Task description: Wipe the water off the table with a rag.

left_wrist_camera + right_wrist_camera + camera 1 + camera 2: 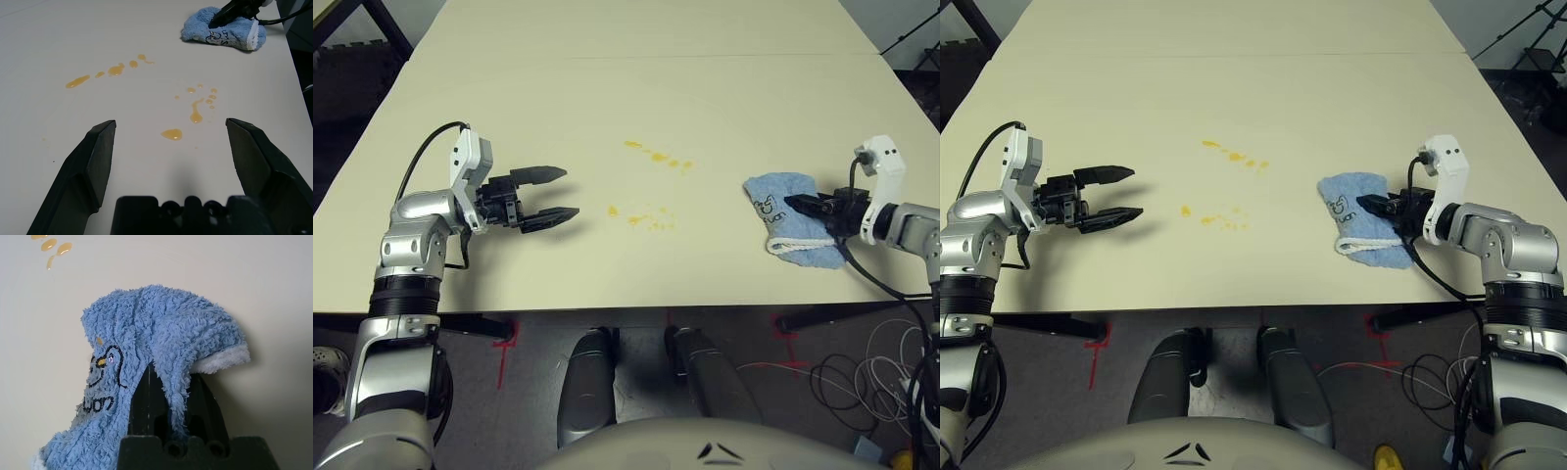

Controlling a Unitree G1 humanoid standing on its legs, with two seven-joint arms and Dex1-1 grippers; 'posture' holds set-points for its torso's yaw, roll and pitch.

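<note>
The wide, flat cream-beige matte counter [636, 108] stretches out in front of me, a faint seam line crossing it far from me. On my right side, near the front edge, lies the fluffy blue terry rag with a white hem and a dark printed figure [785, 227], crumpled into a lump whose long axis runs from the middle of the counter toward that near edge, white hem on the near end. My right pincer [800, 206] is right on it: in the right wrist view the two black fingers [146, 404] stand close together with a fold of the blue pile nipped between them, so I've got hold of it. Over on my left, my left pincer [548, 195] hovers over bare counter, spread wide and holding nothing, tips pointing across toward the spill. Between my two arms sits the water, small yellow-orange droplets and smears [658, 157]: one dotted streak slanting away to the right, and a second looser cluster [195, 110] nearer me. The rag lies well apart from both patches.
</note>
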